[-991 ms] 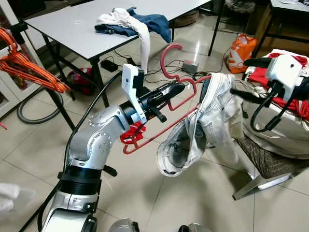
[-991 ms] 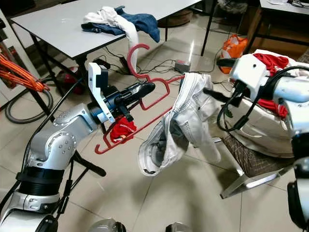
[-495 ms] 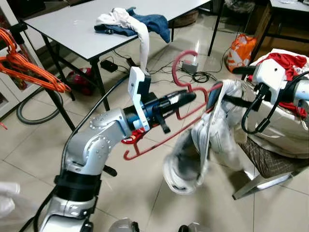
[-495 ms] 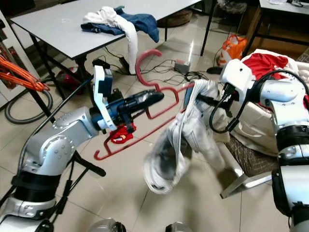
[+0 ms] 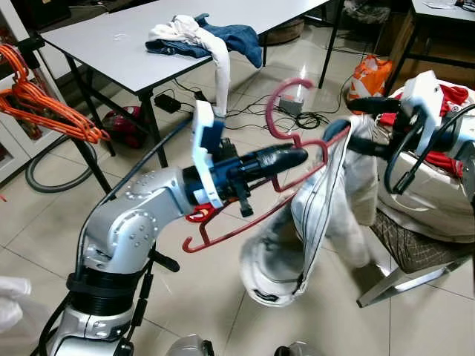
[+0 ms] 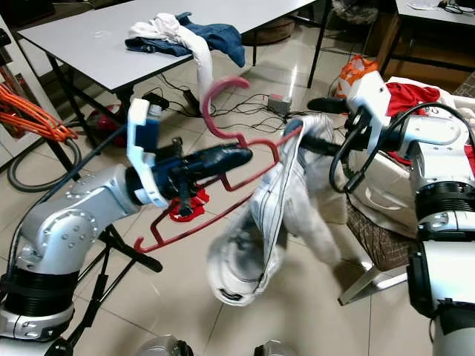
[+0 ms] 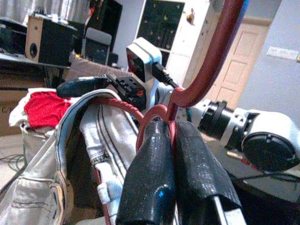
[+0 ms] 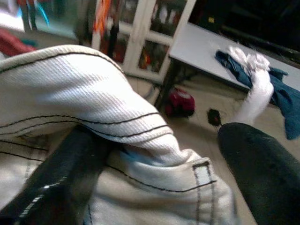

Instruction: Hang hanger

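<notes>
The red hanger [image 5: 293, 159] is still tilted while the white garment [image 5: 308, 222] sways lower.

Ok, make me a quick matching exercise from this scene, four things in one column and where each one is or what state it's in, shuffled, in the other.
Things:
1. red hanger
2. white jeans
3. orange hangers
4. blue and white clothes

Places or states:
A. piled on the grey table
B. bunched on a rack at the robot's far left
C. pinched at the neck by the left gripper
D. draped over the hanger's arm, one finger of the right gripper under the waistband

Pairs: 1-C, 2-D, 3-B, 4-A
</notes>
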Robot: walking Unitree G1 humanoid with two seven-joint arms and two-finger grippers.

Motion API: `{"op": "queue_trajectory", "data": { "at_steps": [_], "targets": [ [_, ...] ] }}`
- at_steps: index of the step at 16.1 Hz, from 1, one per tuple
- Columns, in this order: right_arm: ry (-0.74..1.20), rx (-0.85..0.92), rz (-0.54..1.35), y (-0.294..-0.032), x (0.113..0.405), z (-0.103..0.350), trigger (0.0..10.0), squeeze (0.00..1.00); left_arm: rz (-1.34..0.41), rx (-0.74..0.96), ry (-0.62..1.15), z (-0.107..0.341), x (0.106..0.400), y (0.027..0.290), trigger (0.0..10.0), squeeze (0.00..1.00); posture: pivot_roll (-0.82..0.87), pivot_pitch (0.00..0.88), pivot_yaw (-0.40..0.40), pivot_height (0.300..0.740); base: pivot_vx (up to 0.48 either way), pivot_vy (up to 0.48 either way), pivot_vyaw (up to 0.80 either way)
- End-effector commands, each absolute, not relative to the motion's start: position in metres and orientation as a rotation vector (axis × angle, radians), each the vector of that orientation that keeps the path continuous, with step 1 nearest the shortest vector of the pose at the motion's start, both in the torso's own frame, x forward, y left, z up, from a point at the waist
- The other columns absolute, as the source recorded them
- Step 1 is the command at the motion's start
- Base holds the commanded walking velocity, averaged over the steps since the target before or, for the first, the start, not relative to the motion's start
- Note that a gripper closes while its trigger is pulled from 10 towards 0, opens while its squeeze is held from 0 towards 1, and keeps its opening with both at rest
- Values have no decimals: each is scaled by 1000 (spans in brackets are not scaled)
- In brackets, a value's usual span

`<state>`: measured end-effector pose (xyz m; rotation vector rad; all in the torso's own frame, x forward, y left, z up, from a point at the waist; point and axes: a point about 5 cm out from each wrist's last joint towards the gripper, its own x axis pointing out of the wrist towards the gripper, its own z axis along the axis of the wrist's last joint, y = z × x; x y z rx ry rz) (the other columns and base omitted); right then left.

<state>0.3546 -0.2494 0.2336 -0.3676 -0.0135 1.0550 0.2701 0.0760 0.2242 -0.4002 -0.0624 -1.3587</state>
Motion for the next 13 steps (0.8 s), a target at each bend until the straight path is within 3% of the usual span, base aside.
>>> {"op": "queue_trajectory", "data": {
  "at_steps": [1,3,7,13],
  "targets": [
    [-80,-350,1101,-241,355,245,0,0,-1486,-408,-148,243,259,68,10000,0,-111,0,44,740,0,0,0],
    [-104,-318,1139,-234,351,245,0,0,-1497,-413,-128,241,259,69,10000,0,-115,0,47,740,0,0,0],
    [-1,-473,1222,-230,337,221,0,0,-1500,-397,-108,238,261,67,10000,0,-128,0,48,740,0,0,0],
    [-62,-374,1201,-214,329,219,0,0,-1393,-343,-79,226,272,66,10000,0,-127,0,47,740,0,0,0]
  ]
}}
